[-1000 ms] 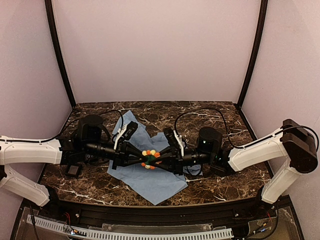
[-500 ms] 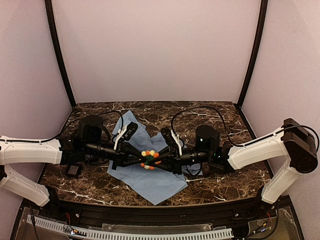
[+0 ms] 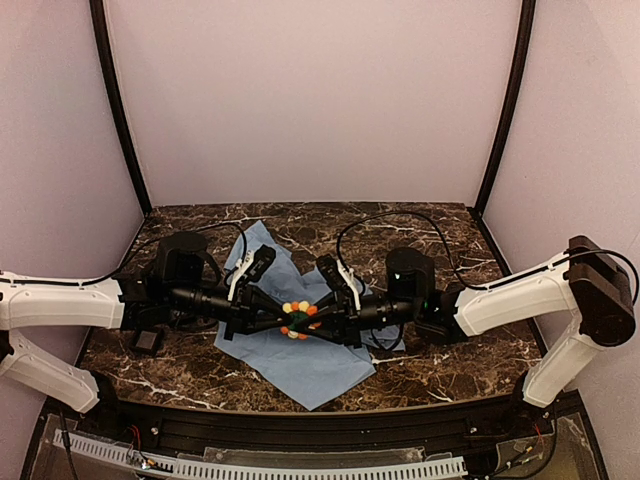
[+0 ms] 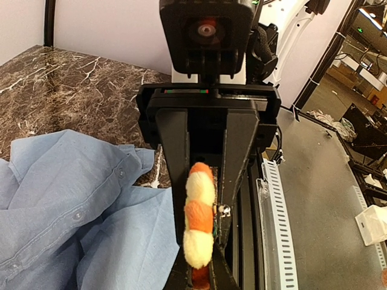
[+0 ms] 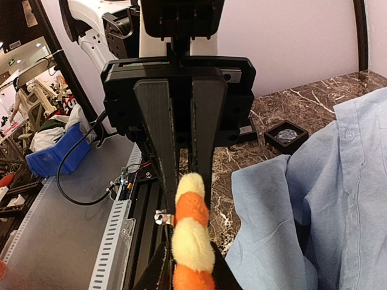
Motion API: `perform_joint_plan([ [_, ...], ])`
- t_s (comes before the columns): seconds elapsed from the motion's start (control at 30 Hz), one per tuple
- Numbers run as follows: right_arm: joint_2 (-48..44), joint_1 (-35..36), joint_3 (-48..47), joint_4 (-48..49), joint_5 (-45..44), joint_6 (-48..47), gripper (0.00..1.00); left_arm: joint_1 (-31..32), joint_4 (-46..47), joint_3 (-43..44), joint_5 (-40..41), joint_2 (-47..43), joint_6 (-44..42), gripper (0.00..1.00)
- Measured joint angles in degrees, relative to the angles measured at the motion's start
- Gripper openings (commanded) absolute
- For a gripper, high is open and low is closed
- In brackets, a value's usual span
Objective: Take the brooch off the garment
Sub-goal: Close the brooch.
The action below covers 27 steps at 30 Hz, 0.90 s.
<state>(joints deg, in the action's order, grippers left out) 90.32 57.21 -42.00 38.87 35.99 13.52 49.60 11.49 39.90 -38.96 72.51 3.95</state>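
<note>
The left jaws are closed on the near end of the brooch [image 3: 298, 318]. From the right wrist they show as two black bars with only a thin slit between them. The right jaws reach in from the opposite side and stand a little apart with the brooch's other end set between them. Whether they press on it I cannot tell.

Both wrist cameras see the brooch edge-on, as a stack of orange and pale yellow petals with a small metal clasp [image 4: 224, 210] on one face. It hangs in the air between the two sets of jaws, clear of the shirt [image 3: 300, 365]. From above it sits over the middle of the shirt, which lies crumpled on the marble bench [image 3: 450, 370]. The shirt's buttons and placket show in the left wrist view.

The left arm [image 3: 60, 300] and right arm [image 3: 510, 300] stretch in low from either side and meet tip to tip at the brooch. A small black square box [image 3: 148, 340] sits on the bench beside the left arm, well apart from the shirt.
</note>
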Motion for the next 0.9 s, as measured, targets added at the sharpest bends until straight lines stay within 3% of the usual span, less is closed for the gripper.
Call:
perform_joint_plan([
  [0.9, -0.6, 0.3, 0.2, 1.0, -3.0, -0.8, 0.23, 0.1, 2.2, 0.0, 0.9, 0.3, 0.0, 0.01],
])
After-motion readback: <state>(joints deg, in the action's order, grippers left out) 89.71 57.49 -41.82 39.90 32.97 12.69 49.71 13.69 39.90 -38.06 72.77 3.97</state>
